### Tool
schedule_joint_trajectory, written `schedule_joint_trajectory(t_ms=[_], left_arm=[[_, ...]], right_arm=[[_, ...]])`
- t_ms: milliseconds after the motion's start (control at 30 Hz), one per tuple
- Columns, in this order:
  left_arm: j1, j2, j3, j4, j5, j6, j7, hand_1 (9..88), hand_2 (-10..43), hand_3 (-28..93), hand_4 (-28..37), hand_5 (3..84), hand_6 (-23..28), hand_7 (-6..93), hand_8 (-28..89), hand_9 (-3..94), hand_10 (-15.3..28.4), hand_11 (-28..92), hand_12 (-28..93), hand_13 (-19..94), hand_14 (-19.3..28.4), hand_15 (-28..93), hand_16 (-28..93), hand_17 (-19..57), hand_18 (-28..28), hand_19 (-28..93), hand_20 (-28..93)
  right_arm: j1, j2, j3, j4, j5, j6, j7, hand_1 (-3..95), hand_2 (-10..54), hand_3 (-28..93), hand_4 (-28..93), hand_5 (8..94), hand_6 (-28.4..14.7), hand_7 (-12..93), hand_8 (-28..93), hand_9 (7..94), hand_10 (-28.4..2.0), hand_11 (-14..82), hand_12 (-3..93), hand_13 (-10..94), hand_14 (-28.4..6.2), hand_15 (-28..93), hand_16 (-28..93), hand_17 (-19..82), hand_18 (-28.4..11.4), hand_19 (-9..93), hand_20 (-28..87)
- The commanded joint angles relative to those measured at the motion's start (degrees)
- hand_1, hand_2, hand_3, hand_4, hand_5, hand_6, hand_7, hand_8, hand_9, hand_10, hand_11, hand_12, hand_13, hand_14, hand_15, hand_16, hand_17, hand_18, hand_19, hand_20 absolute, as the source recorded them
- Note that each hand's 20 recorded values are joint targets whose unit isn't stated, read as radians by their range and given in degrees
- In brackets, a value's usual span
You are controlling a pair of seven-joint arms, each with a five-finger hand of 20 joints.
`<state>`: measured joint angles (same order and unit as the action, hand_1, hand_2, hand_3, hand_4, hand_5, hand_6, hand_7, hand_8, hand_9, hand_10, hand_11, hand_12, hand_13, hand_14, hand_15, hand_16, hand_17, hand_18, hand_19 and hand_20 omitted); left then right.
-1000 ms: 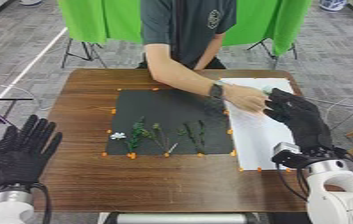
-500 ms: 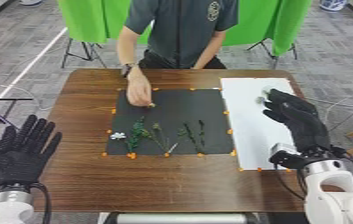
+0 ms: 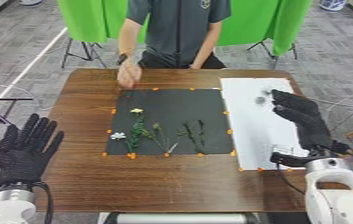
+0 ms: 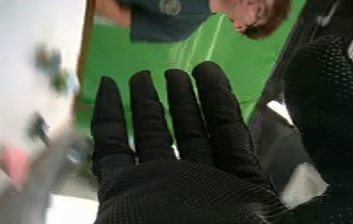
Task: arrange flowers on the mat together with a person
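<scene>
Left robot hand, right robot hand: fingers straight, unclosed. Yellow flower: on the black mat. Small grey item, possibly a flower: beside your right; a careless curl could knock it. Person's hand: at the mat's far edge; simultaneous reaching risks collision.
</scene>
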<state>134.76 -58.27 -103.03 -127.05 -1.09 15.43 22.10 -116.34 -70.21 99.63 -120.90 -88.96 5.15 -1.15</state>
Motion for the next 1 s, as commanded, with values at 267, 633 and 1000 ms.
schedule_joint_trajectory(t_ms=[267,633,1000], left_arm=[[-1.0,0.14,0.89,1.49,0.96,-2.3,-1.75,32.0,15.4,69,-28.3,46.1,8.6,8.1,-9,41.4,13.3,14,9,31,11.3,18,-5,-2.0,12.1,28,13],[-1.1,-0.02,2.56,1.06,-0.04,-0.96,-1.72,31.9,15.4,69,-28.3,46.1,8.6,8.2,-9,41.5,13.2,14,9,31,11.7,18,-4,-2.1,12.2,28,13],[-1.5,0.0,4.42,1.25,0.65,-2.46,-2.12,31.8,15.3,69,-28.3,46.0,8.5,8.1,-9,41.4,13.3,14,9,31,11.5,18,-4,-2.2,12.3,29,13]], right_arm=[[5.0,9.7,1.7,4.3,-44.9,1.1,10.3,31.2,-9.5,81,-26,40.0,-5.5,13,-12,36.2,-17.1,6.8,11.6,26,-15.7,14,13,7,-16.5,43,9],[16.2,15.1,-6.1,14.8,-59.2,-4.9,25.7,29.4,-9.5,78,-28,35.5,-5.5,13,-11,28.9,-19.5,4.5,13.4,17,-18.4,16,12,3,-16.6,48,7],[22.8,16.8,-8.9,22.9,-55.6,-17.1,31.3,29.8,-9.5,77,-28,37.3,-6.5,14,-11,27.5,-21.0,4.7,13.6,14,-20.2,18,9,1,-17.9,50,5]])
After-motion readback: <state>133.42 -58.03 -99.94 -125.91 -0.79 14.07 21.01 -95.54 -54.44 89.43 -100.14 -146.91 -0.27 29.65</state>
